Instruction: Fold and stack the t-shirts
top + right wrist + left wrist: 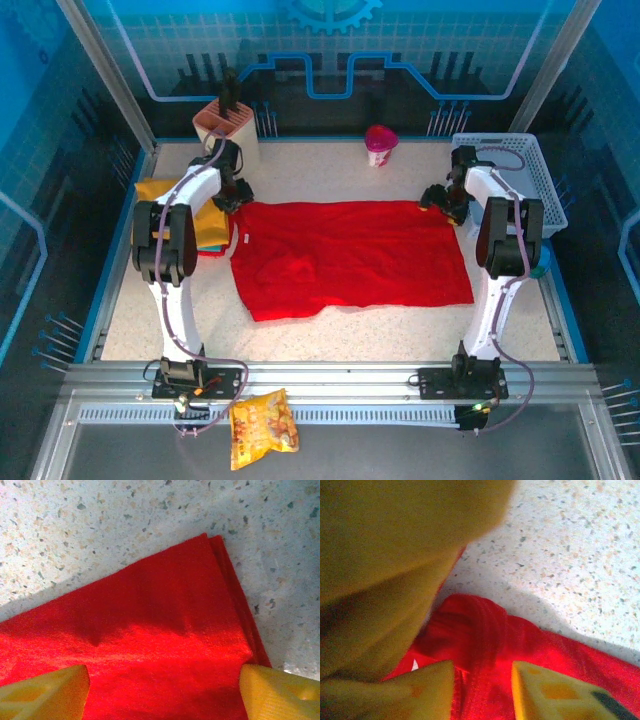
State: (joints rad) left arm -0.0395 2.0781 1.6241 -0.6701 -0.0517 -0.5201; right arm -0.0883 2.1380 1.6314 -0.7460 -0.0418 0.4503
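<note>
**While both grippers stand open at its far corners, the red shirt lies flat**

Where the top camera gives us the whole layout, the wrist cameras give us the cloth up close. From above, we see the red t-shirt [350, 255] spread at the centre of the speckled table [400, 330]. Its long axis runs from 9 to 3 o'clock, and its white neck label [243, 238] sits at the 9 o'clock end. The mustard yellow t-shirt [165, 190] lies just beside that end, toward 10 o'clock, partly under the left arm.

At the left wrist we pick up a bunched ridge of red cloth against the yellow shirt's edge, a wrinkle the overhead view flattens out. At the right wrist we see that the shirt's corner is a doubled edge, one layer over another.

On the left gripper [482, 680] the fingers are partly spread, with red cloth visible in the gap. We cannot tell whether the pads touch it. It sits at the shirt's 10 o'clock corner.

On the right gripper [165, 680] the fingers are spread wide and hold nothing, straddling the red cloth at the 2 o'clock corner.
</note>
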